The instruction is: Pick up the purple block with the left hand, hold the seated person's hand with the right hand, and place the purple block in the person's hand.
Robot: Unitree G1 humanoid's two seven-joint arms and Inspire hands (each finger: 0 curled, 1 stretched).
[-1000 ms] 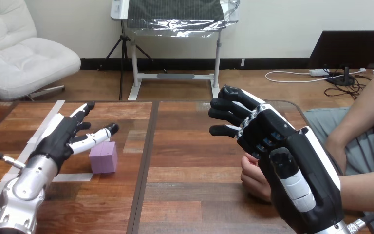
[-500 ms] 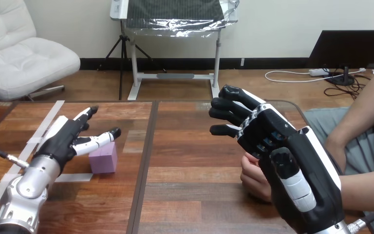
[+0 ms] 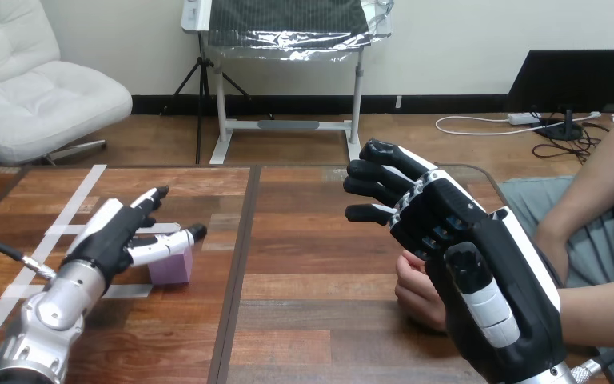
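**Left hand spread over the block, right hand raised by the person's hand**

The table [image 3: 312,240] is made of glossy reddish-brown wooden planks. A dark seam [image 3: 236,280] runs down it from 12 to 6 o'clock. Pale, flat tape strips [image 3: 76,194] cross the planks on the 9 o'clock side.

The block [image 3: 172,268] is a small matte purple cube. It rests on the table at about 8 o'clock in the view, just left of the seam, with one corner on a tape strip.

The left hand [image 3: 116,240] reaches in from 7 o'clock on its silver forearm. Its fingers are straight and fanned, pointing toward 1 o'clock. The thumb lies across the block's top edge and hides part of the cube. No finger is curled round the block.

The right hand [image 3: 464,264] stands raised at 4 o'clock, with its black palm side and glossy white shells facing the camera. Its fingers are loosely bent and held apart, pointing toward 10 o'clock, and nothing is between them. The thumb stands upright in the foreground.

The person's hand [image 3: 417,292] shows at the 8 o'clock edge of that palm, low over the planks and partly hidden behind it. I cannot tell whether the two touch.
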